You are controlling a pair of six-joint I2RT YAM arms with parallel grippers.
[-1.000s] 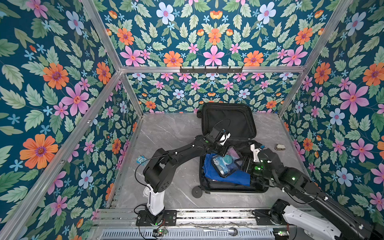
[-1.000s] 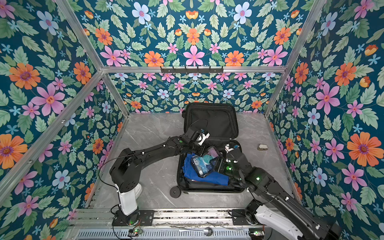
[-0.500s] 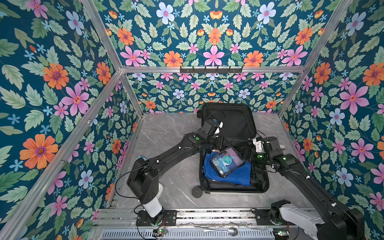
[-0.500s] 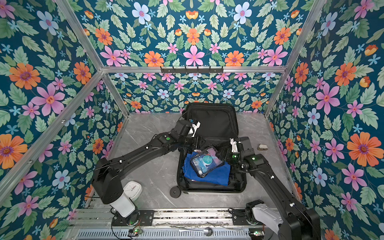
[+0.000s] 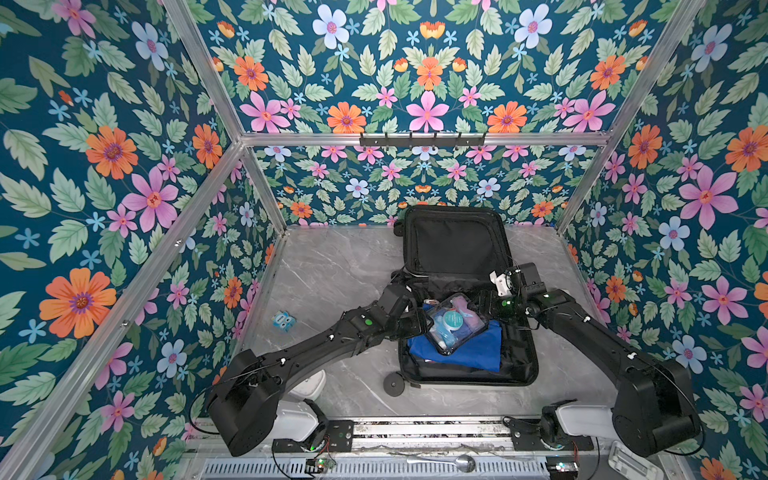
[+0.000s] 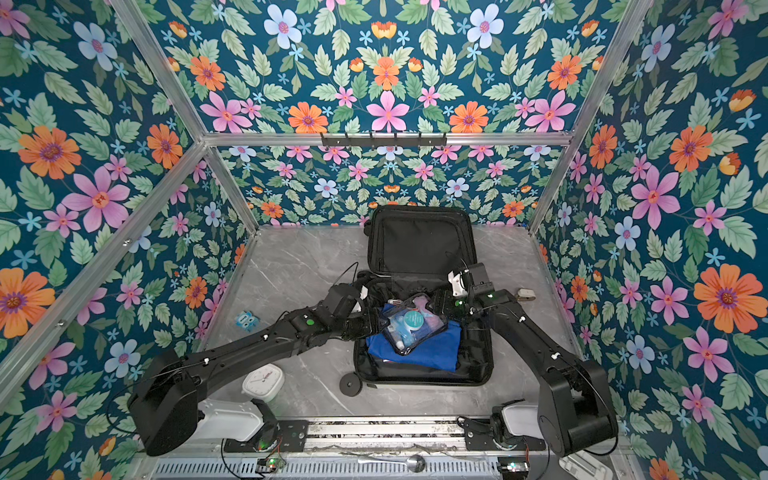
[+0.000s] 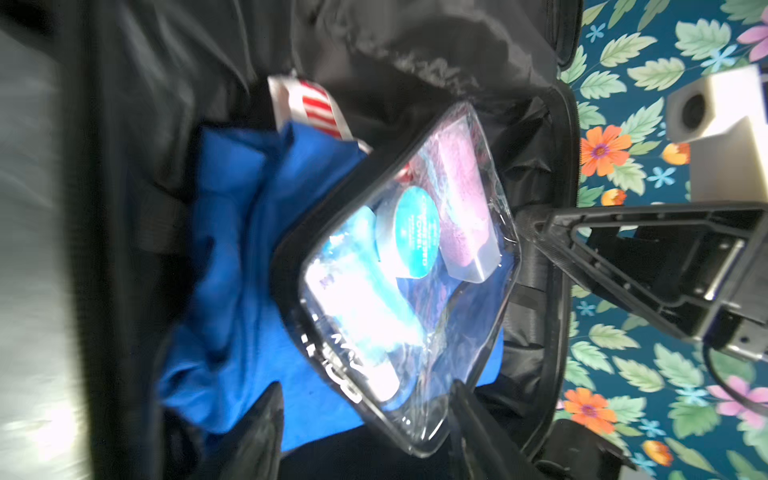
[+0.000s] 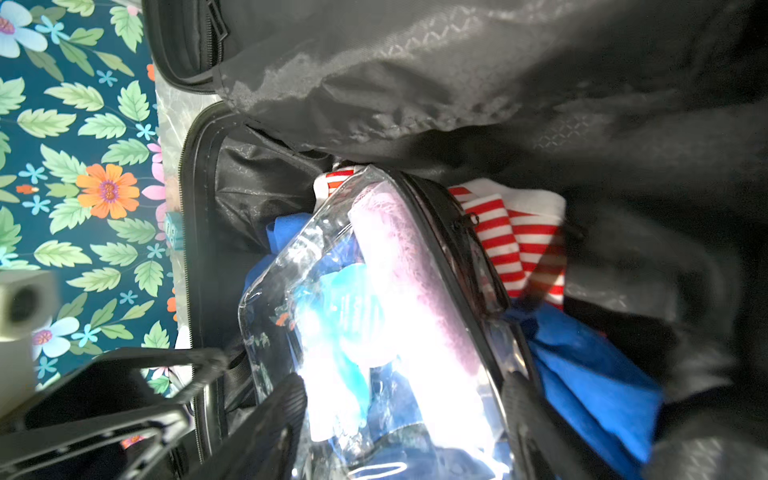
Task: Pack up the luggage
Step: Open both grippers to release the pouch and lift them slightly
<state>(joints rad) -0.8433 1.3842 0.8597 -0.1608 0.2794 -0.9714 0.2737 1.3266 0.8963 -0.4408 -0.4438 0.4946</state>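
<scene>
The luggage [image 5: 455,241] [image 6: 422,241] lies open on the table, its black-lined lid leaning on the back wall. In its lower half a clear toiletry pouch [image 5: 455,324] [image 6: 415,322] rests on a blue cloth [image 5: 469,357], beside a red-and-white striped piece [image 8: 511,241]. My left gripper [image 5: 419,320] [image 7: 365,388] stands open at the pouch's left edge, a corner of the pouch [image 7: 399,270] between its fingers. At the pouch's right end my right gripper [image 5: 484,301] [image 8: 405,380] is open, its fingers either side of the pouch [image 8: 374,311].
A small blue box [image 5: 283,322] sits on the table at the left. A white clock [image 6: 263,380] stands by the left arm's base. A small pale object [image 6: 525,295] lies right of the luggage. A wheel [image 5: 394,384] juts from the front left corner.
My left gripper has opened and come from the hinge end down to the pouch's left edge. My right gripper has come lower at the pouch's right end. The pouch has turned slightly.
</scene>
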